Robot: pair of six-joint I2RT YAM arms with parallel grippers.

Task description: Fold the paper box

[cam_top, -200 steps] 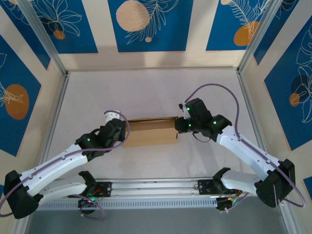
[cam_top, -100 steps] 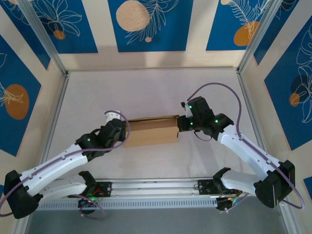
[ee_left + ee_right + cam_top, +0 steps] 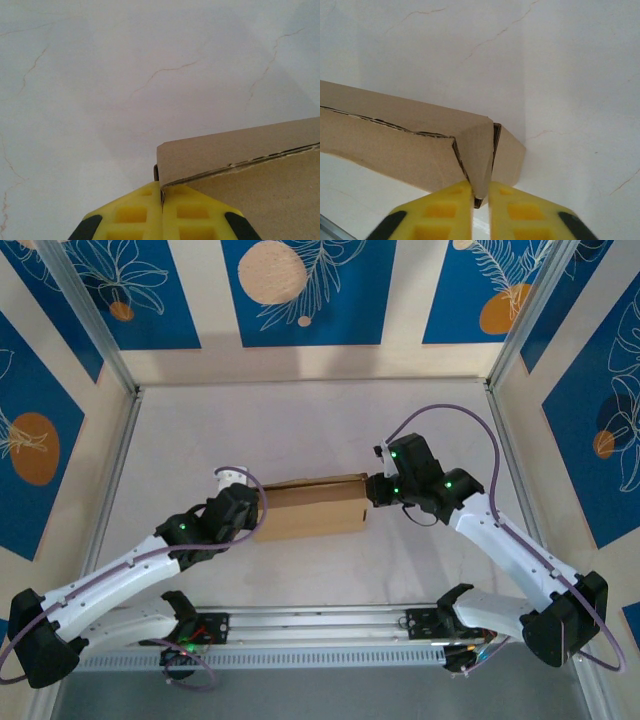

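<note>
The paper box [image 3: 310, 508], plain brown cardboard, hangs as a shallow closed shape between my two arms at the table's middle. My left gripper [image 3: 258, 512] is shut on its left end; in the left wrist view the yellow fingers [image 3: 135, 215] pinch a thin cardboard edge, the gripper [image 3: 161, 189] meeting the paper box [image 3: 250, 165] at its corner. My right gripper [image 3: 371, 492] is shut on the right end. Its wrist view shows the gripper [image 3: 480, 189] clamping a folded end flap of the paper box [image 3: 395, 142], with a slit open beside the flap.
The white table [image 3: 300, 430] is fenced by aluminium posts and rails [image 3: 115, 470], with blue patterned walls behind. A metal rail [image 3: 320, 625] carrying both arm bases runs along the near edge.
My right gripper has shifted slightly right and up at the box's right end, briefly tightening and easing on the flap. The left arm has stayed put, and the box's right end has moved slightly with the right gripper.
</note>
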